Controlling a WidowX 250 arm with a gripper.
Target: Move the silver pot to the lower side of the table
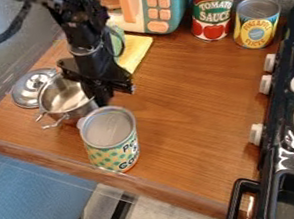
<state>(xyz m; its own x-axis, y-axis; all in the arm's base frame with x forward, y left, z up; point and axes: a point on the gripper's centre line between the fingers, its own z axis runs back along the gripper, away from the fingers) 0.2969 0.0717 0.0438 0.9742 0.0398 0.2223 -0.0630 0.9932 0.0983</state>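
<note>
I report from the upper left part of the wooden counter (pixel 186 101). My black gripper (pixel 103 97) points down at the right side of the silver pot (pixel 66 100), overlapping it in view. Whether my grip stands wide, narrow or closed on the pot, I cannot tell. Nor can I establish contact.

The pot is open at the top, its looped handle towards the lower left. The silver lid (pixel 27 97) lies just beyond its upper left side. A closed can with a green-dotted yellow label (pixel 109 159) stands upright just beside the pot, nearer the counter's lower edge.

Behind me I record a yellow cloth (pixel 139 48) and a teal toy microwave (pixel 178 2) with orange buttons. Two further cans stand upright near each other towards the upper right: one with a tomato label (pixel 211 15), the other with a yellow label (pixel 256 28). A black stove (pixel 276 153) with white knobs occupies the right side
</note>
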